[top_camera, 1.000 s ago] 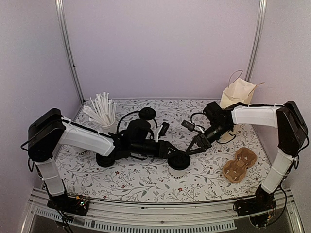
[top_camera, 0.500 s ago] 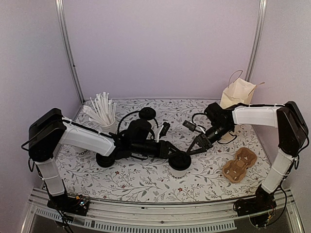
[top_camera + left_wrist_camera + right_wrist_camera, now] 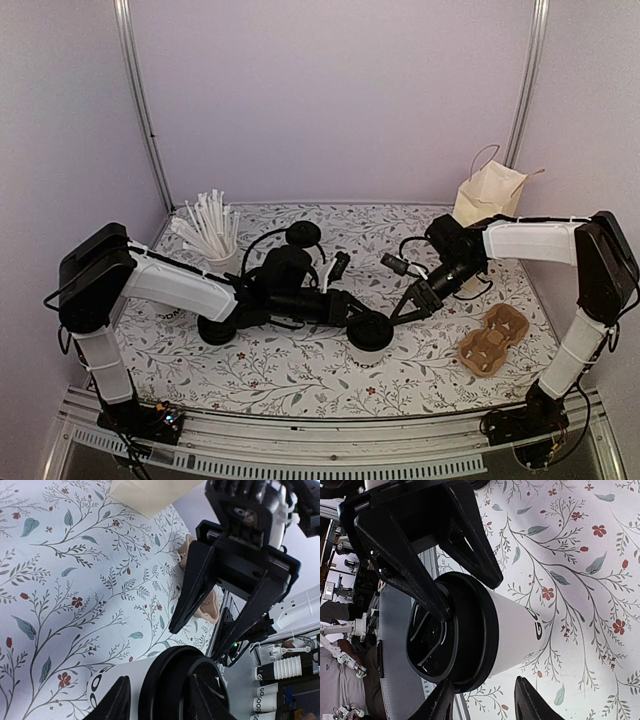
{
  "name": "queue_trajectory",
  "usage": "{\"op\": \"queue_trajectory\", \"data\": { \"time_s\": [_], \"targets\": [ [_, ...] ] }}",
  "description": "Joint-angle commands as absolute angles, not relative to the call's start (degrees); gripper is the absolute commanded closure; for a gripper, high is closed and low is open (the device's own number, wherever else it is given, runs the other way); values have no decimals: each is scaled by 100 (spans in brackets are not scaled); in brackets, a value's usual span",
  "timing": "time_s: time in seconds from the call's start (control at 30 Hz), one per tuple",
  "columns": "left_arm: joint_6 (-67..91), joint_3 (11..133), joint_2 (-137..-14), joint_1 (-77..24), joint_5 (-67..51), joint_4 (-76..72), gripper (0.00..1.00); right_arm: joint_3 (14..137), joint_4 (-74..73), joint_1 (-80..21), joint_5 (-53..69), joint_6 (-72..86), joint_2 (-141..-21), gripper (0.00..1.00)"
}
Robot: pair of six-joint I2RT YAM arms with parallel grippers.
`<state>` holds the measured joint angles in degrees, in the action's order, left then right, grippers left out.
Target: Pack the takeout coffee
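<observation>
Takeout coffee (image 3: 368, 333): you'll find it upright near the tabletop (image 3: 300, 375) middle, toward the near edge.
Your left jaws: part open, empty, at its black lid (image 3: 451, 635).
Your right jaws: parted, empty, just beside the coffee.

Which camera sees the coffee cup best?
Right wrist: the cup fills it, with lid, white side and lettering. Left wrist crops the cup at the bottom edge; top shows its lid and some white side.
</observation>
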<state>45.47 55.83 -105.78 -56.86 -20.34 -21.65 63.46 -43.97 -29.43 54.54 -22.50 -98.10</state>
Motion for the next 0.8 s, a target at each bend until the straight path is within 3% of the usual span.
{"op": "queue_trajectory", "data": {
  "time_s": [0.0,0.27,0.57,0.77],
  "targets": [
    [4387,5262,-11028,-5829,-1837,-607,59,6365,-4490,-2916,5479,-2341,-9914,57],
    [4412,5239,-11132,-5858,-1862,-639,59,6547,-4436,-2918,5225,-2145,-10429,62],
    [4566,5061,-11351,-5841,-1833,-673,62,6242,-4016,-2969,3107,-1550,-11117,72],
    [4606,4975,-11373,-5838,-1844,-763,63,6285,-4064,-3096,2694,-1515,-11063,77]
  ]
}}
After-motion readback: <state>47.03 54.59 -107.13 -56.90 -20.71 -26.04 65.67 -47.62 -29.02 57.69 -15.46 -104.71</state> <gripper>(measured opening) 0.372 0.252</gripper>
